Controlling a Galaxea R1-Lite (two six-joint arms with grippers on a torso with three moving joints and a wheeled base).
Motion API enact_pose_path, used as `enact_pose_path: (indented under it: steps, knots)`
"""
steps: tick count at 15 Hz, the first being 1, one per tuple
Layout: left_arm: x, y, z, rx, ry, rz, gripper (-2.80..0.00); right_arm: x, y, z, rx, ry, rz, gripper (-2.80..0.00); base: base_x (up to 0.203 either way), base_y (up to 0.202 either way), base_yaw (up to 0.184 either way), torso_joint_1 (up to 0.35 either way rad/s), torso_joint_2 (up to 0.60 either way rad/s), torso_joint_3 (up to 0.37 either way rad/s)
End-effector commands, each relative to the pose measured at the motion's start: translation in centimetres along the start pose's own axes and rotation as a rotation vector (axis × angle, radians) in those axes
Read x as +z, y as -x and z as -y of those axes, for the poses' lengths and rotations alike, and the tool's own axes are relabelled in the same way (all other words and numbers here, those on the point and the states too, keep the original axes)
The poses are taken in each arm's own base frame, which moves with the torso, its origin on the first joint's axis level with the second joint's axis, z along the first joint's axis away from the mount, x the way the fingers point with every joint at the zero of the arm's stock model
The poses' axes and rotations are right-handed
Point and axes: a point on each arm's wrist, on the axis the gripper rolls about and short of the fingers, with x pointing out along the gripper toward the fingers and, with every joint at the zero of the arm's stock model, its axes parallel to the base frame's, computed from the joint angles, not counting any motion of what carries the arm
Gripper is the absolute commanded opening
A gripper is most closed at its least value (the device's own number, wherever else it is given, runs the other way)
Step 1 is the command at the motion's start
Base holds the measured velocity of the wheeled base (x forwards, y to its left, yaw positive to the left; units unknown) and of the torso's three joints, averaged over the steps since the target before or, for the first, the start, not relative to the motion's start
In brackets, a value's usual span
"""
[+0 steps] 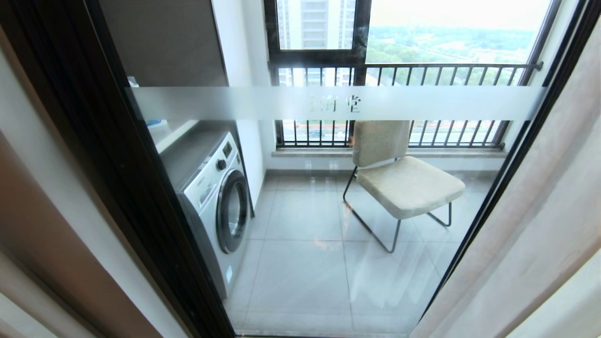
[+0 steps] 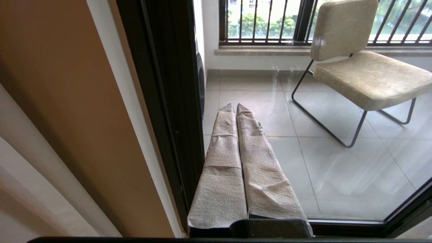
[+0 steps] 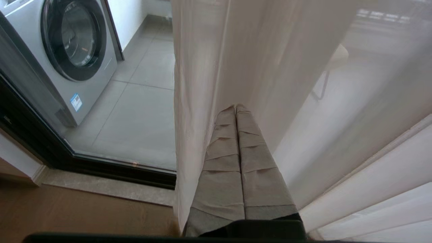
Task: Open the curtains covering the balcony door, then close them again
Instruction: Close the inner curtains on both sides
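Left claw [image 2: 235, 107]: I see it clenched on nothing, pointing at the balcony door [image 1: 291, 263] glass by its left frame.
Washing machine [image 1: 213, 197]: far left on the balcony, blue sticker I can't read.
Door band [image 1: 338, 103]: frosted strip with characters I can't make out.
Chair [image 1: 404, 178]: beige, right of centre on grey floor tiles [image 1: 300, 281].
Right claw [image 3: 235, 108]: clenched, tips against the sheer.
Curtains [image 1: 530, 225]: I have them parted to both sides.

A high-rise flat — washer [image 1: 213, 197] and chair [image 1: 404, 178] on a tiled balcony behind a glass door [image 1: 328, 103], curtains [image 1: 530, 225] beside.
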Motion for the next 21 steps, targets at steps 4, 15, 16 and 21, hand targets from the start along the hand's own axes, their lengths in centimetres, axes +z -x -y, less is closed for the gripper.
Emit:
enact_pose_path:
  steps: [4,15,16,21]
  knots:
    - [0.0,0.0,0.0,0.0,0.0,0.001,-2.8,-1.1,1.6,-0.3,-0.033,0.001,0.148,-2.8,0.0,0.0,0.0,0.0,0.0,0.0]
    - [0.0,0.0,0.0,0.0,0.0,0.001,-2.8,-1.2,1.6,-0.3,-0.036,-0.047,0.163,-2.8,0.0,0.0,0.0,0.0,0.0,0.0]
    - [0.0,0.0,0.0,0.0,0.0,0.001,-2.8,-1.2,1.6,-0.3,-0.036,-0.047,0.163,-2.8,0.0,0.0,0.0,0.0,0.0,0.0]
    - [0.0,0.0,0.0,0.001,-0.001,0.001,-2.8,-1.2,1.6,-0.3,-0.036,-0.047,0.163,-2.8,0.0,0.0,0.0,0.0,0.0,0.0]
